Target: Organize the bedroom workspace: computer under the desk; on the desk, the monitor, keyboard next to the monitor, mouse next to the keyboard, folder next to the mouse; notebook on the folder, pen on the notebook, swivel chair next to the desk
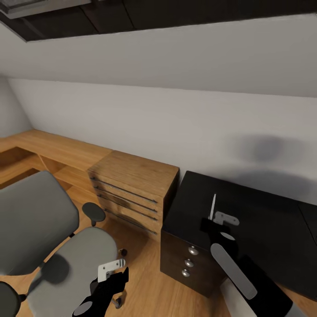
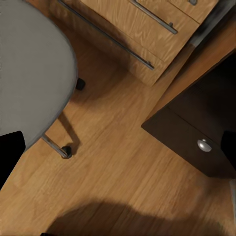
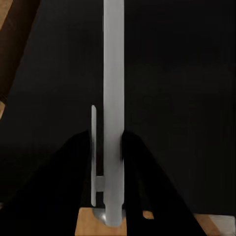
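Note:
My right gripper (image 1: 215,217) is shut on the pen (image 1: 213,205), a thin pale grey stick held upright. It hangs just above the black top (image 1: 264,220) of a dark three-drawer cabinet (image 1: 187,259). In the right wrist view the pen (image 3: 113,88), with its clip, runs between the two dark fingers (image 3: 78,162). The grey swivel chair (image 1: 79,257) stands at the left, its seat bare. My left gripper (image 1: 113,267) hovers open beside the seat's front edge, over the floor. The left wrist view shows the seat (image 2: 29,73) and a chair wheel (image 2: 66,151).
A light-wood drawer cabinet (image 1: 132,185) stands between the chair and the dark cabinet, against the sloping grey wall. A low wooden shelf unit (image 1: 57,152) runs along the wall to the left. Open wood floor (image 2: 123,162) lies between the chair and the dark cabinet.

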Robot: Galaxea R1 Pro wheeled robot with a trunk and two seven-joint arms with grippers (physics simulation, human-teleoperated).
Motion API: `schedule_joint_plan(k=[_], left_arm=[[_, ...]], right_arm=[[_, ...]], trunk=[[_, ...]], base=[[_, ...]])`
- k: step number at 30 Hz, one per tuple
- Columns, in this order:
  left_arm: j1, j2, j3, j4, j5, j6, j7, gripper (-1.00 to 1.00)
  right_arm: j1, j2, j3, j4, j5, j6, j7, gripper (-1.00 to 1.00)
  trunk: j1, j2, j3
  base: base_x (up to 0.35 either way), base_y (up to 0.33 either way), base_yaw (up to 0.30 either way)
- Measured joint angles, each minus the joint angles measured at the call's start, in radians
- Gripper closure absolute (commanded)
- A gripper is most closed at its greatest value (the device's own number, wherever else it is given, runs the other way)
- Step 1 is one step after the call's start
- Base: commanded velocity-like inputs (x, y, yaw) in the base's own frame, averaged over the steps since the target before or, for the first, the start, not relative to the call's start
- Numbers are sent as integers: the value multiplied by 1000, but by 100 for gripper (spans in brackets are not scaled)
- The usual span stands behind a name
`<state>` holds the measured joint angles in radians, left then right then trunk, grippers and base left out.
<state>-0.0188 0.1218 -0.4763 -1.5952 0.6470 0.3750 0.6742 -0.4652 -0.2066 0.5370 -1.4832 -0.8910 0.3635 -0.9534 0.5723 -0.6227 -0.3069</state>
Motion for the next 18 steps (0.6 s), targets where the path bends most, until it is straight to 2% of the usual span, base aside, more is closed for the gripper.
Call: schedule_joint_plan(k=[5,6,11,18], left_arm=[[0,0,0,2,0,0,0,-100],[0,0,0,30,1,1,-4,-100],[0,0,1,34,0,-1,-5,-100],[0,0,0,34,0,-1,-5,-100]], right_arm=[[4,-3,-4,-10,-31,-7,-29,100],[3,-1,-6,-9,-59,-8,-30,100],[3,-2,-12,-7,-61,-11,-46,100],[4,-4,-14,-6,-72,-20,-52,100]], trunk=[[-8,14,8],[-8,14,8],[-8,14,8],[-8,14,11]], base=[[0,0,-149],[0,0,-10],[0,0,-18],[0,0,-186]])
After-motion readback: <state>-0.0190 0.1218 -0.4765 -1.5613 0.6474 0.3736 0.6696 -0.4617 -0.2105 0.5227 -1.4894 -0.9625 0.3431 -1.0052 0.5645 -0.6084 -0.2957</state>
